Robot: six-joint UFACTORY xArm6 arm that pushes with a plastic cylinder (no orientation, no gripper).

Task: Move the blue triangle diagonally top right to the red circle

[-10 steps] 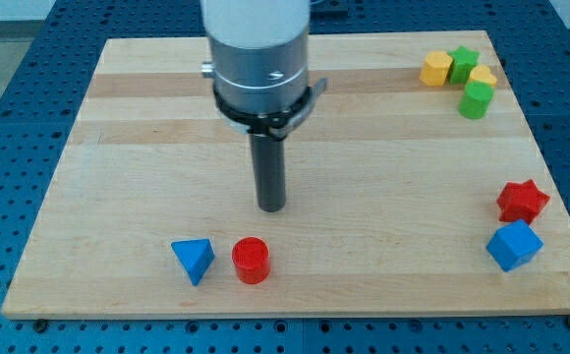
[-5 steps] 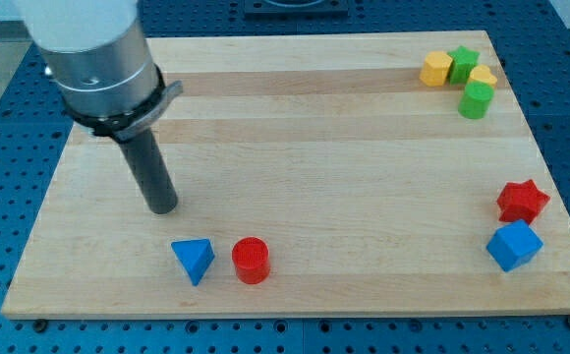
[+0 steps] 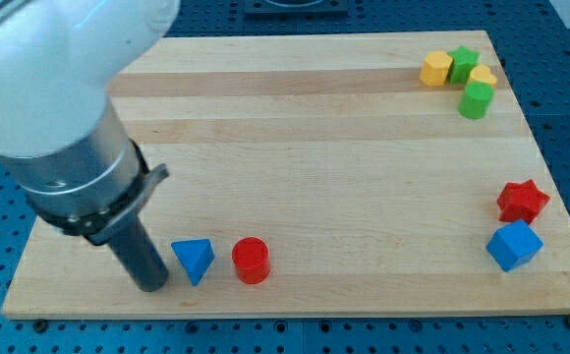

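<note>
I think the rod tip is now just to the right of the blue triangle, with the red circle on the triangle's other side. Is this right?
Not quite. The camera view shows my tip just to the left of the blue triangle, not the right. The red circle is indeed on the triangle's other side.

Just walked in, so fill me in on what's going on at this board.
My tip is down on the wooden board, just to the view's left of the blue triangle block, close beside it, perhaps touching. The red round block sits just to the triangle's right, with a small gap between them. The triangle is not yet up and to the right of the red one.
</note>
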